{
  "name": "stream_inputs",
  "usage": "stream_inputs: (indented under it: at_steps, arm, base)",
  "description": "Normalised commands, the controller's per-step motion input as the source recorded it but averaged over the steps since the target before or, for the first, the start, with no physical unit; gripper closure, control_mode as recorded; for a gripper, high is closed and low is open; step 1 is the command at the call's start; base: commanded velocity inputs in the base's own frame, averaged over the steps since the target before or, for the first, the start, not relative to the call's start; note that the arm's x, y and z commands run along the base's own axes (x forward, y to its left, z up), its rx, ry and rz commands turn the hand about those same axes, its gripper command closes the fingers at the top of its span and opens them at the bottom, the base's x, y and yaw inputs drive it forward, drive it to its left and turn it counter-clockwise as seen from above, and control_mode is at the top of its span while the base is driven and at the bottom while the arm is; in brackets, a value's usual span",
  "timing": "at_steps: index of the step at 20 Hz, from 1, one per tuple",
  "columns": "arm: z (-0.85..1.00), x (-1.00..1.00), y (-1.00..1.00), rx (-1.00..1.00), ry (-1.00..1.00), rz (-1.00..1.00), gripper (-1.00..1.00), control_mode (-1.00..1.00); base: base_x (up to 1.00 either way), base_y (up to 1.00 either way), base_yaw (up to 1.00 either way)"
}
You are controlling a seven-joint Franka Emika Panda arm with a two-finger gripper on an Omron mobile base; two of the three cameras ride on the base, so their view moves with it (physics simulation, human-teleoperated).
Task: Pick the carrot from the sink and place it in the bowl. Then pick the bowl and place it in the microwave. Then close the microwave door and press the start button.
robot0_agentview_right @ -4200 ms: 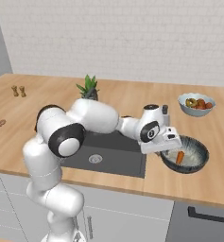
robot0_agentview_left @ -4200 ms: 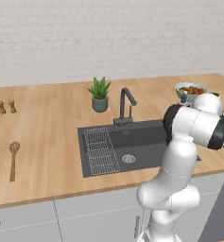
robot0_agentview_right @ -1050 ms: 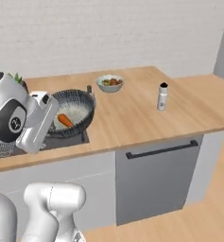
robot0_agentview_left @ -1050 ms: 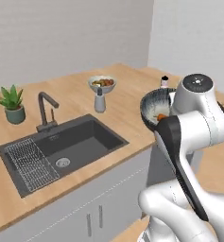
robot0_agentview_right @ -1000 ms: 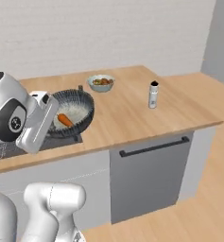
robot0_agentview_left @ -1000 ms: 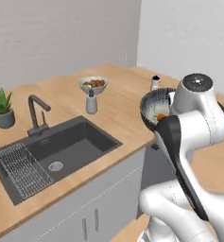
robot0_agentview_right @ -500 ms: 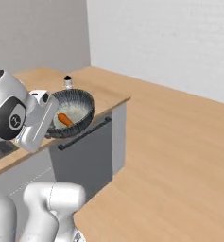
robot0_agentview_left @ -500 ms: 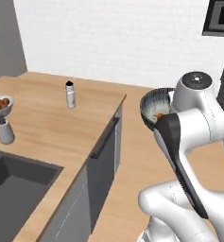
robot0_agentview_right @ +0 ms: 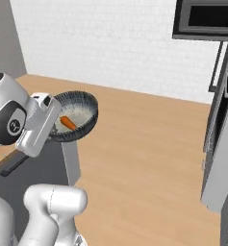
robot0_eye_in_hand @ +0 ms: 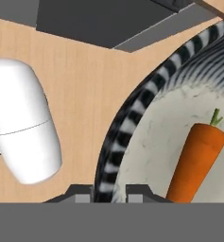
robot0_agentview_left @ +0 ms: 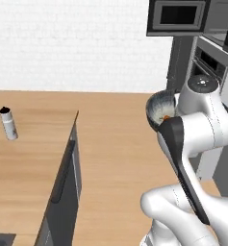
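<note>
Bowl [robot0_agentview_right: 79, 116] with the carrot [robot0_agentview_right: 67, 123] inside rides on our gripper [robot0_eye_in_hand: 109, 188], jaws clamped on its rim; we should keep it level approaching the microwave [robot0_agentview_right: 207, 19] above.

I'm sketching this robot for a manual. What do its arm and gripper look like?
The arm is glossy white with rounded, tube-like links, dark grey joint bands and a round grey cap. The gripper has a boxy white body and two small dark finger tips. No cables show, but small markings do.
</note>
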Motion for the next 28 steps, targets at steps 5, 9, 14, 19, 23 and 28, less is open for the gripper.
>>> stream_inputs:
  at_steps: [5,9,14,19,23,28]
  arm:
    - [0.00,0.00,0.00,0.00,0.00,0.00,1.00,1.00]
    - [0.00,0.00,0.00,0.00,0.00,0.00,1.00,1.00]
    - [0.00,0.00,0.00,0.00,0.00,0.00,1.00,1.00]
    - [0.00,0.00,0.00,0.00,0.00,0.00,1.00,1.00]
    - [0.00,0.00,0.00,0.00,0.00,0.00,1.00,1.00]
    - [0.00,0.00,0.00,0.00,0.00,0.00,1.00,1.00]
  base:
    - [1.00,-0.20,-0.15]
    - [1.00,-0.25,-0.15]
    - [1.00,-0.20,-0.28]
    - [0.83,0.00,-0.62]
    - [0.74,0.14,-0.70]
    - [0.61,0.46,-0.76]
